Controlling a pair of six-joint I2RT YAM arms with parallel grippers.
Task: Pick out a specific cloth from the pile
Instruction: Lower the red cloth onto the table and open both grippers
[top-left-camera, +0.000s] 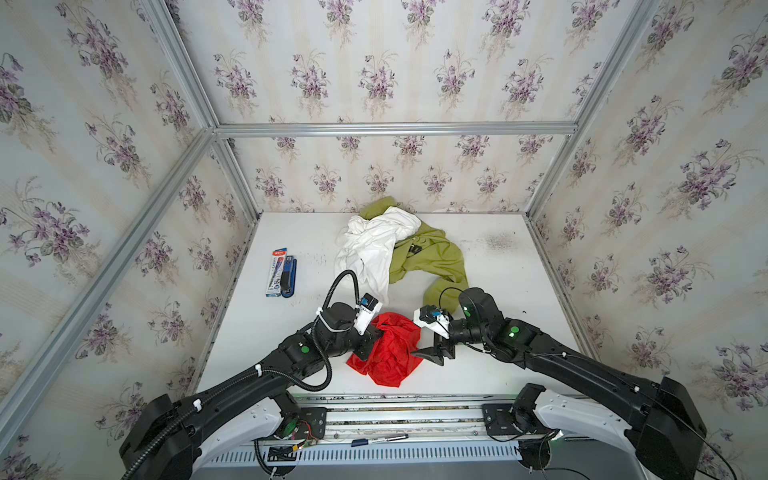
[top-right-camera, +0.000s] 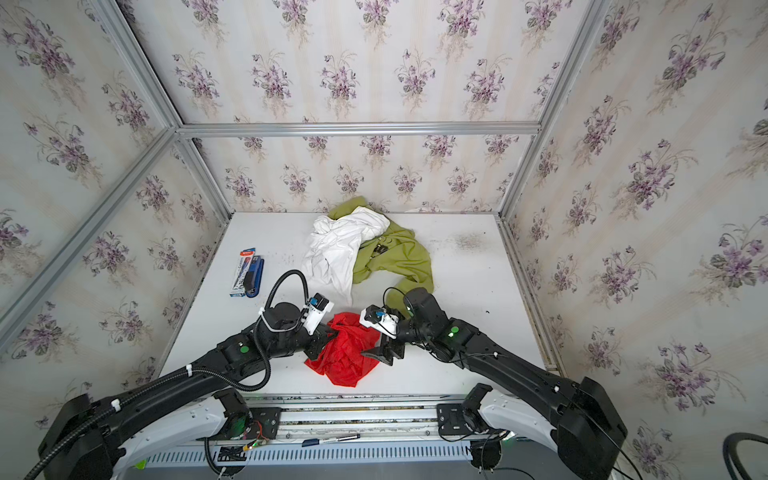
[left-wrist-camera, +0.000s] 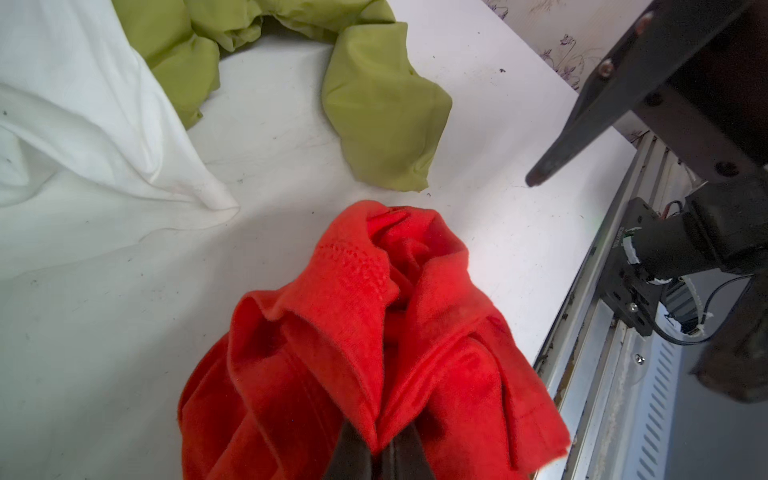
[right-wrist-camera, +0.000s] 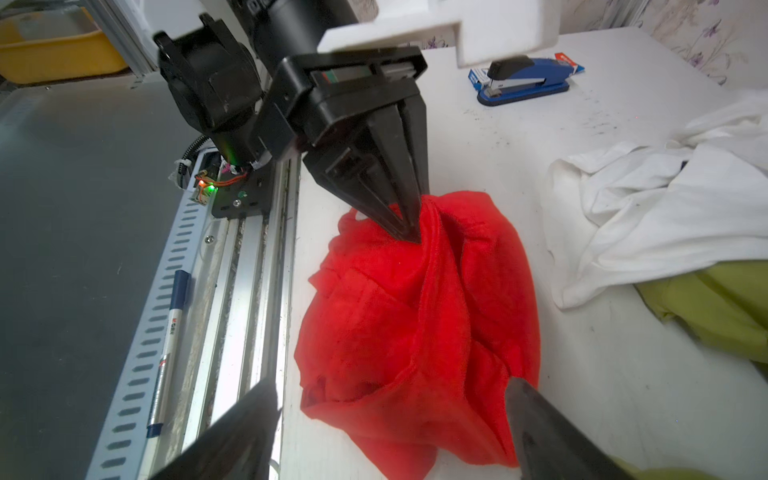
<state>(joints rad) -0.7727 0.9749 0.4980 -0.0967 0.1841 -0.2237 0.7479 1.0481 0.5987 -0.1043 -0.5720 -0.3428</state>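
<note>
Because my left claw (right-wrist-camera: 409, 233) is clamped shut on a gathered fold, the red cloth (top-left-camera: 390, 357) sits bunched on the table (top-left-camera: 519, 291), just off the pile (top-left-camera: 374, 249) on the side toward my base.

I pinch a ridge rather than flat fabric, since thin cloth gives narrow jaws little else to bite, and the rest sags below. My right claw (right-wrist-camera: 390, 382) hangs empty with its jaws spread wide, straddling the cloth's far end from the pinch, ready, I judge, for a second hold. The pile's white and olive-green tails lie near the red cloth but apart from it.
</note>
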